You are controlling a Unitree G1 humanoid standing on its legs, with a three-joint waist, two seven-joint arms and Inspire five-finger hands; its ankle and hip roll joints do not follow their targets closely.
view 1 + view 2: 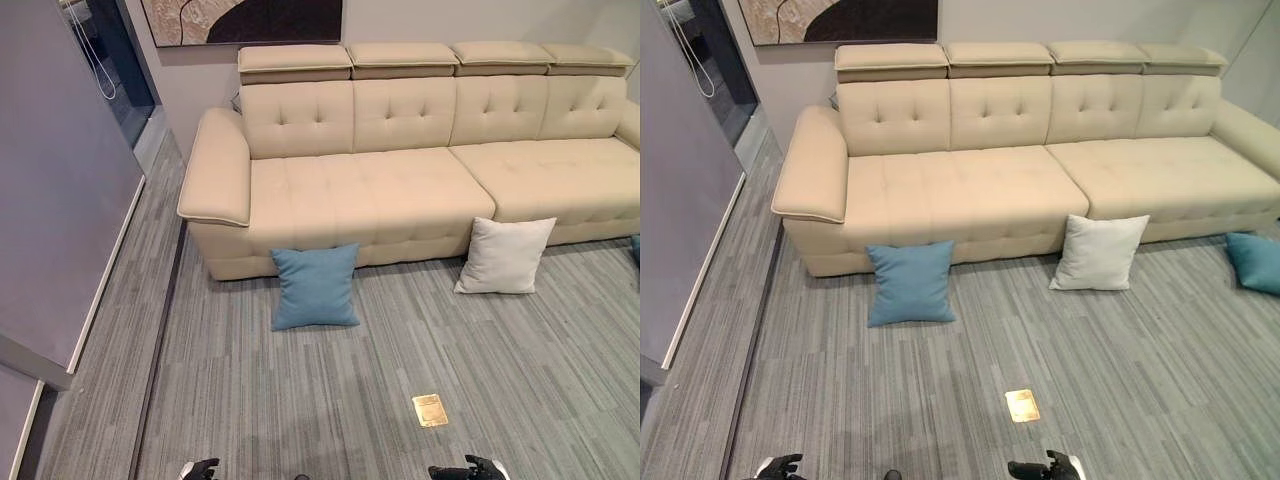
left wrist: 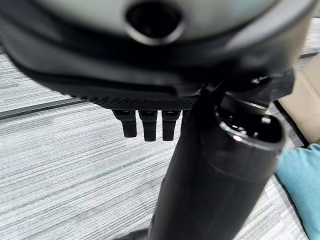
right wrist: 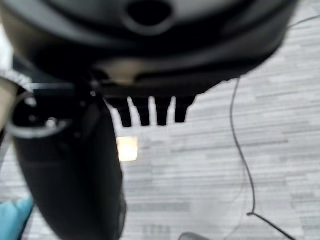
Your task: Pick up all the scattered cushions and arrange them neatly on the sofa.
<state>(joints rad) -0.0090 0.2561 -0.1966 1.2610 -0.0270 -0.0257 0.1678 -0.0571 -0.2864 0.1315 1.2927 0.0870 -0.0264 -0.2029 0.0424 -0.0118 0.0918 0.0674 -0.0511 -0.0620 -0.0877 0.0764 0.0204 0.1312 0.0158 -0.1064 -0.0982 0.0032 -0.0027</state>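
The left eye view looks down on a room where nothing has yet been lifted: a blue cushion (image 1: 315, 287) leans against the front of the cream sofa (image 1: 400, 190) near its left armrest, a white cushion (image 1: 505, 255) leans against the sofa front further to the right, and in the right eye view a second blue cushion (image 1: 1255, 262) lies on the floor by the sofa's right end. All three are off the seat, so the task appears to be at its start, at the approach step. The left robot hand (image 1: 200, 469) and the right robot hand (image 1: 470, 468) sit at the bottom edge, low and well apart from every cushion. In its wrist view the left robot hand (image 2: 145, 125) shows short fingertips hanging straight down in a row, spread and holding nothing; the right robot hand (image 3: 150, 112) looks the same, fingers relaxed and empty. The next move probably calls for walking forward towards the nearest blue cushion, lowering, and closing a hand or both round its soft edge before raising it onto the seat. The floor (image 1: 300, 400) is grey striped carpet, with a small brass-coloured floor plate (image 1: 430, 410) set into it just ahead of the robot. A grey partition (image 1: 60, 180) stands on the left, and a framed picture (image 1: 240, 20) hangs above the sofa back.
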